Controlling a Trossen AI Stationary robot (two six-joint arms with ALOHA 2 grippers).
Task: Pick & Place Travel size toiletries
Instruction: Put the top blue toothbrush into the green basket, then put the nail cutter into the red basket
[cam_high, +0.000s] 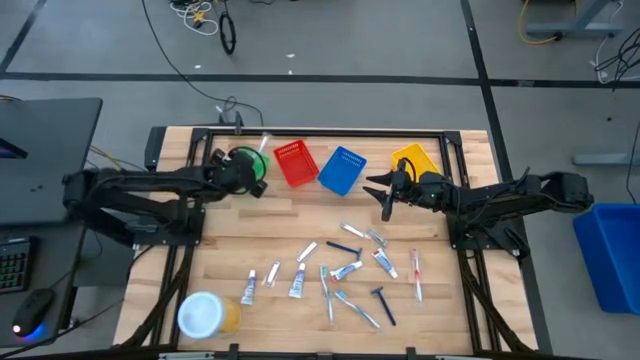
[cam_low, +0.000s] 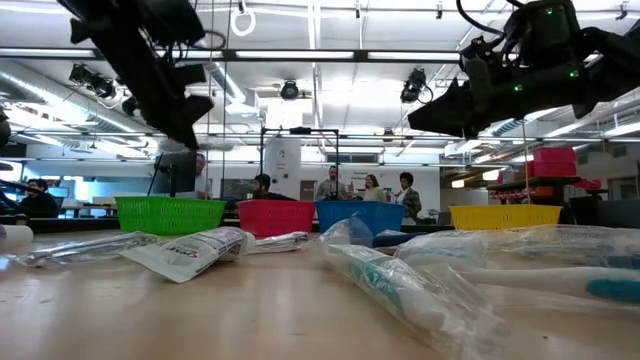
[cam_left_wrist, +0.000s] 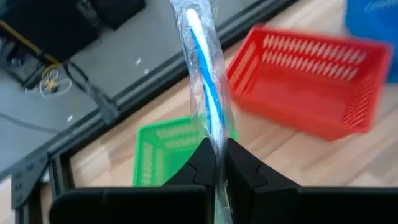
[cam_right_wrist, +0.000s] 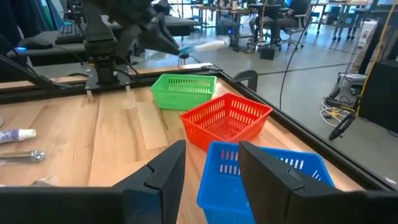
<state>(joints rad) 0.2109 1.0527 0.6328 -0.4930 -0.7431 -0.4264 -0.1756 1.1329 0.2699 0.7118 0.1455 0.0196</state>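
1. Green plastic marked the target: the green basket sat at the worktop's far edge toward its left corner, first in a row with the red basket, blue basket and yellow basket.
2. The left claw hung over that green basket, its fingers pressed together on a clear-wrapped toothbrush with a white and blue handle, which stood up out of the grip.
3. The step in hand looked like the placing: the carry seemed done, the release not yet made.
4. The next move would call for spreading the fingers while the toothbrush was above the basket's inside, not its rim; the long wrapper might catch on a wall.
5. The right claw waited, spread and empty, above the far edge between the blue and yellow baskets.
6. The remaining toiletries, tubes, brushes and razors, lay scattered near the worktop's near edge, with a yellow jar at the near left corner.
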